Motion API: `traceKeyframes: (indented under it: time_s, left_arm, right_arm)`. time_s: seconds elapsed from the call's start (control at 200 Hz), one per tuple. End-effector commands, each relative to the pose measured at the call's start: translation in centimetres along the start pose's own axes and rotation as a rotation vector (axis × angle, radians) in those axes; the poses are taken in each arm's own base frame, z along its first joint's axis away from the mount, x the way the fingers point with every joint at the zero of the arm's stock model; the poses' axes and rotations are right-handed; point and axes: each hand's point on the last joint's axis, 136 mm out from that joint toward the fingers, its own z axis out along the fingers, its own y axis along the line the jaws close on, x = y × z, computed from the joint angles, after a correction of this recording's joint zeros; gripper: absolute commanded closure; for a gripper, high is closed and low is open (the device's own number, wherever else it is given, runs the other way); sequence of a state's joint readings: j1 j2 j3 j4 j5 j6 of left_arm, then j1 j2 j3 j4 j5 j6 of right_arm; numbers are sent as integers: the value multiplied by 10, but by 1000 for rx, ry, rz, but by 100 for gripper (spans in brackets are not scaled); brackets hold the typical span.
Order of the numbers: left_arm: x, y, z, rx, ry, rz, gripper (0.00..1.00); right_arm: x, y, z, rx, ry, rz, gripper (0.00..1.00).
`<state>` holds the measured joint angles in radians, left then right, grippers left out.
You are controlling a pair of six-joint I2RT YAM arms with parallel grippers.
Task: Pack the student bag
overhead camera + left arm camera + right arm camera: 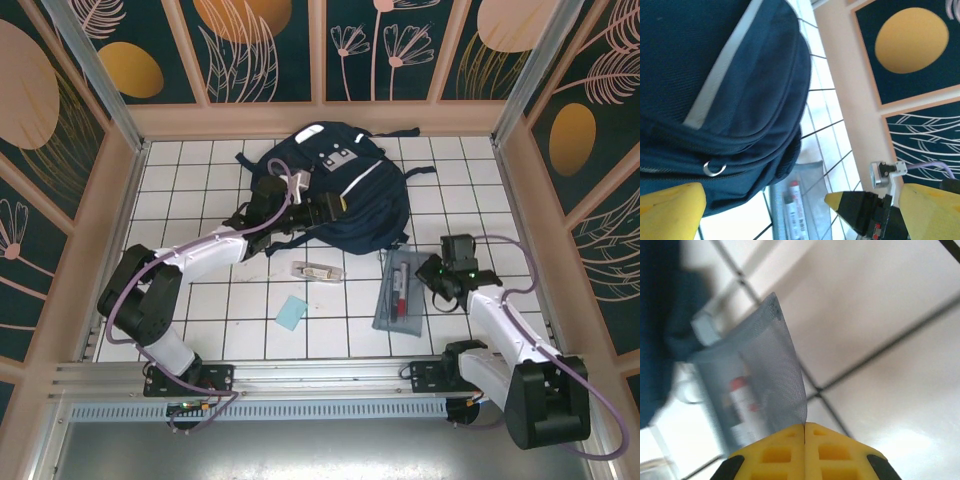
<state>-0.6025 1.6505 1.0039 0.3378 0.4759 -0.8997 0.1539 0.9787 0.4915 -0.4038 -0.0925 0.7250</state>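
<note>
The student bag (345, 190) is a navy backpack with white stripes, lying flat at the back middle of the tiled table. My left gripper (325, 208) hovers open over its near edge. In the left wrist view the bag (715, 75) fills the upper left, and nothing is between the wide yellow fingers (670, 210). A grey mesh pencil case (399, 290) holding a red-capped marker lies in front of the bag's right side. My right gripper (432, 277) is at the case's right edge. In the right wrist view it (805, 426) is shut on a lifted corner of the mesh (772, 370).
A small clear packet (315, 270) lies on the tiles in front of the bag, and a light blue square pad (293, 313) sits nearer me. Wooden walls (110, 230) enclose the table on the left, right and back. The bag's dark straps (250, 225) trail to the left.
</note>
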Motion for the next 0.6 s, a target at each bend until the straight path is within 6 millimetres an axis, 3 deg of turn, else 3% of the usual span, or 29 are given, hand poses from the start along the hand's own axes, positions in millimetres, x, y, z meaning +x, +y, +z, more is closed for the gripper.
traceKeyframes:
  time_s: [0.0,0.125,0.395,0.596]
  left_arm:
    - [-9,-32,3,110,6,61,1]
    - [-11,-48,1,170,23,96,1]
    - [-11,-76,-1,299,41,189,1]
    - [-29,-105,-6,337,17,255,2]
  right_arm:
    - [-34,61,-32,-187,-76,-121,100]
    - [-52,106,-63,-324,-97,-190,100]
    - [-69,198,-113,-634,-26,-306,100]
    - [-83,247,-132,-801,18,-357,100]
